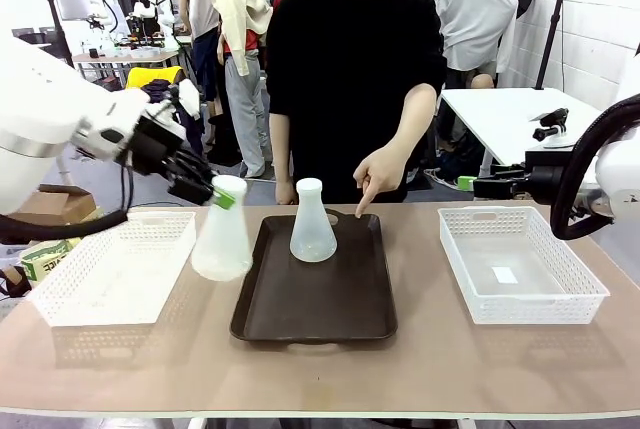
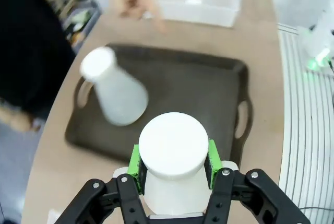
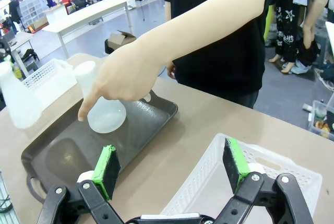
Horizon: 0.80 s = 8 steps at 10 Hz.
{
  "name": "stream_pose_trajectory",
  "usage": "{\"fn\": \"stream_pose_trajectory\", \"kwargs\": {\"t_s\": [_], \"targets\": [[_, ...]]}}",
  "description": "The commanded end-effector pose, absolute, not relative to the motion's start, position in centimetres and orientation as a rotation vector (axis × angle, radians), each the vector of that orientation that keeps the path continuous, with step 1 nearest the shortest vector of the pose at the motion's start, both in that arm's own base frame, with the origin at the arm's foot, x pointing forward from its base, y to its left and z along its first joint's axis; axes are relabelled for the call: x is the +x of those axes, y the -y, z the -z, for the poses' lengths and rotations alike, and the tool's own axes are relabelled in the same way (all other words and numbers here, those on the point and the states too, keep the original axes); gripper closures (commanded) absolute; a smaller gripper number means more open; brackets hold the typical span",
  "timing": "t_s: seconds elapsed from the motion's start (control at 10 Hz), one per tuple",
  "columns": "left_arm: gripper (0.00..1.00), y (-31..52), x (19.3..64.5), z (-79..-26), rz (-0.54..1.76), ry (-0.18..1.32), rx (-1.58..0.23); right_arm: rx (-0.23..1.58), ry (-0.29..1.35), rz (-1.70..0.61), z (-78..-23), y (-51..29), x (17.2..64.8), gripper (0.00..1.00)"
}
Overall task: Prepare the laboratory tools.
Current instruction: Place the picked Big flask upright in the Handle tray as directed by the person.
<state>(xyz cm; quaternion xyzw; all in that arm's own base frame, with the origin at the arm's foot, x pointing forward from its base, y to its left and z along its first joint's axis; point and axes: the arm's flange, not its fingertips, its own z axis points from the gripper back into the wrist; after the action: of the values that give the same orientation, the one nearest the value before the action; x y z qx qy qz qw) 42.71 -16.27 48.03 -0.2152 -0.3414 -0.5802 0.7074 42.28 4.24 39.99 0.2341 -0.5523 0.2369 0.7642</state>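
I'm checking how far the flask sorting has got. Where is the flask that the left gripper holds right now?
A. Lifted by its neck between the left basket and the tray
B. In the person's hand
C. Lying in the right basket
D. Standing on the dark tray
A: the left gripper is clamped on the neck of the flask, which hangs between the left basket and the tray.

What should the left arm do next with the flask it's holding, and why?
Probably carry it left and lower it into the left basket. The left tool is shut on the neck of one flask, held up between the tray and that basket. The person's hand points near the second flask, likely next.
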Motion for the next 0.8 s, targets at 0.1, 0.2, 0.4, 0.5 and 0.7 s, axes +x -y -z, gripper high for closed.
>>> {"fn": "stream_pose_trajectory", "kwargs": {"t_s": [0.1, 0.2, 0.4, 0.5, 0.7], "targets": [[1.0, 18.3, 44.4, -45.3, 1.451, 0.808, -0.696, 0.515, 1.189, -0.507, -39.9, -4.2, 42.2, 0.0], [1.0, 19.2, 44.5, -44.8, 1.49, 0.844, -0.764, 0.515, 1.189, -0.507, -39.9, -4.2, 42.2, 0.0], [1.0, 20.8, 44.8, -44.0, 1.506, 0.924, -0.904, 0.515, 1.189, -0.507, -39.9, -4.2, 42.2, 0.0], [1.0, 21.4, 45.1, -43.4, 1.506, 0.919, -0.947, 0.515, 1.189, -0.507, -39.9, -4.2, 42.2, 0.0], [1.0, 22.1, 45.9, -41.9, 1.483, 0.931, -0.956, 0.515, 1.189, -0.507, -39.9, -4.2, 42.2, 0.0]]}}
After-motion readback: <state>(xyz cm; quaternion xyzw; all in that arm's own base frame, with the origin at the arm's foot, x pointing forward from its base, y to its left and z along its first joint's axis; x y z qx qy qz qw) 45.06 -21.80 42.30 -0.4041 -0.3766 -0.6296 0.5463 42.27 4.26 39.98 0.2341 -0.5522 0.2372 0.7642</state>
